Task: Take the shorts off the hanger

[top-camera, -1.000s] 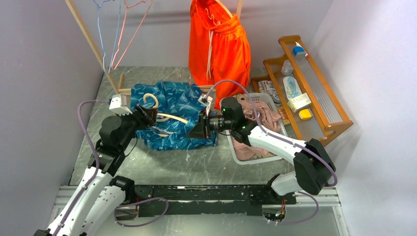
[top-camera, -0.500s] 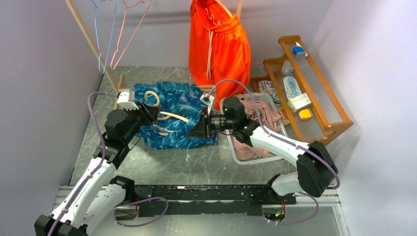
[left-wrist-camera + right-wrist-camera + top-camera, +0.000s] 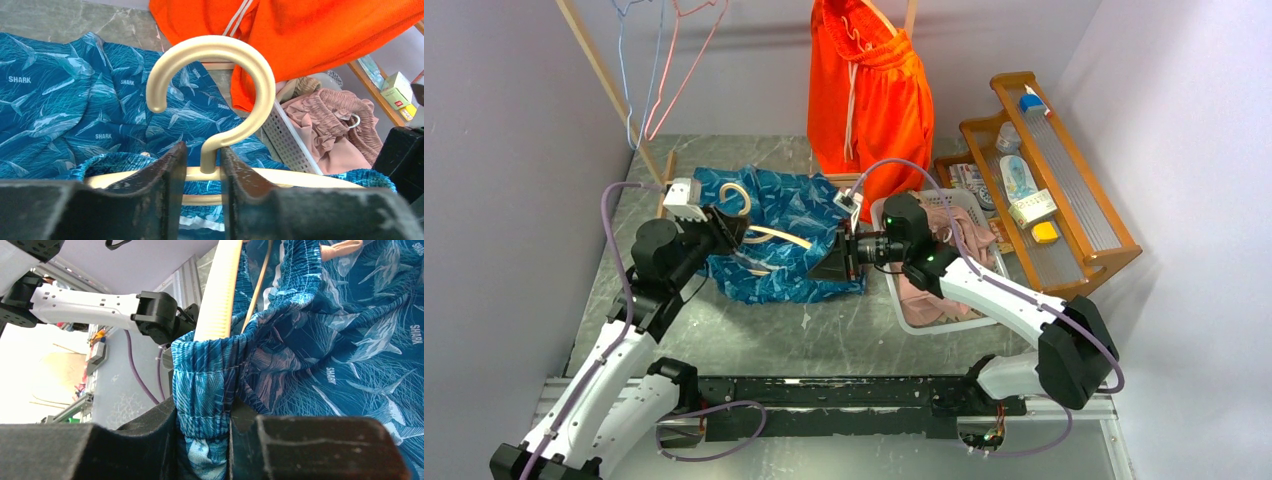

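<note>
Blue patterned shorts (image 3: 784,235) lie on the table with a cream hanger (image 3: 769,237) through their waist. My left gripper (image 3: 727,228) is loosely around the hanger's neck just below its hook (image 3: 212,80). My right gripper (image 3: 834,260) is shut on the gathered waistband (image 3: 210,385) of the blue shorts, at the hanger's right end (image 3: 217,295). Orange shorts (image 3: 869,100) with a white cord hang at the back. Pink and tan shorts (image 3: 944,250) lie in the white basket (image 3: 944,322).
A wooden rack post (image 3: 609,85) with empty wire hangers (image 3: 664,70) stands at the back left. A wooden shelf (image 3: 1049,175) with small items stands at the right. The basket also shows in the left wrist view (image 3: 292,145).
My left arm has shifted slightly forward and right with the hanger. My right gripper has moved a little up with the waistband.
</note>
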Robot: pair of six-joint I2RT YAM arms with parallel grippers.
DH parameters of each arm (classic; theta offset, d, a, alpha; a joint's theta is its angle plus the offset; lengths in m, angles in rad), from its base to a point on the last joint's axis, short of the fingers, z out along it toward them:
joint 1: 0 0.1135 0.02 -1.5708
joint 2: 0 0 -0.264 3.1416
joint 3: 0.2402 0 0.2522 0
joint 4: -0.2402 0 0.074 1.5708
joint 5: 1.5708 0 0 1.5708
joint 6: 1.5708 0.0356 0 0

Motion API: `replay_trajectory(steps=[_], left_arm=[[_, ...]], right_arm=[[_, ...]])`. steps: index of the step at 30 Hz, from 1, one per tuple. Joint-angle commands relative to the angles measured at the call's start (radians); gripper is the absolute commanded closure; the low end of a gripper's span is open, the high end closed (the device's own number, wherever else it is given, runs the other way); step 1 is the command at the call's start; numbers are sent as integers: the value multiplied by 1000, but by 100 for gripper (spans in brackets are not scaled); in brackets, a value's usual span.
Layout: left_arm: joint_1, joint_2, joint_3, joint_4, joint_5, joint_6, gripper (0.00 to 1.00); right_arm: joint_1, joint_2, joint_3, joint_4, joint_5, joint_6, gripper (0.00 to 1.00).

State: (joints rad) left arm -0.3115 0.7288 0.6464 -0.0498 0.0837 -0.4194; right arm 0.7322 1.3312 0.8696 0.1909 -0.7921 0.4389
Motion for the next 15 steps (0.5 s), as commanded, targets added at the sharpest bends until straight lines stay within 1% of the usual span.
replay_trajectory(steps=[1, 4, 7, 11, 15], left_arm=[[5, 14, 35, -11, -31, 5, 60], [5, 27, 38, 8, -14, -20, 55], [5, 44, 43, 17, -7, -14, 54], [5, 44, 39, 42, 21, 10, 61], [5, 22, 1, 125, 109, 21, 73]], right_arm=[[16, -65, 36, 38, -161, -40, 100], [16, -67, 33, 38, -176, -43, 100], [18, -61, 38, 31, -202, -43, 100], [18, -57, 42, 17, -223, -47, 100], [18, -59, 33, 40, -233, -33, 100]])
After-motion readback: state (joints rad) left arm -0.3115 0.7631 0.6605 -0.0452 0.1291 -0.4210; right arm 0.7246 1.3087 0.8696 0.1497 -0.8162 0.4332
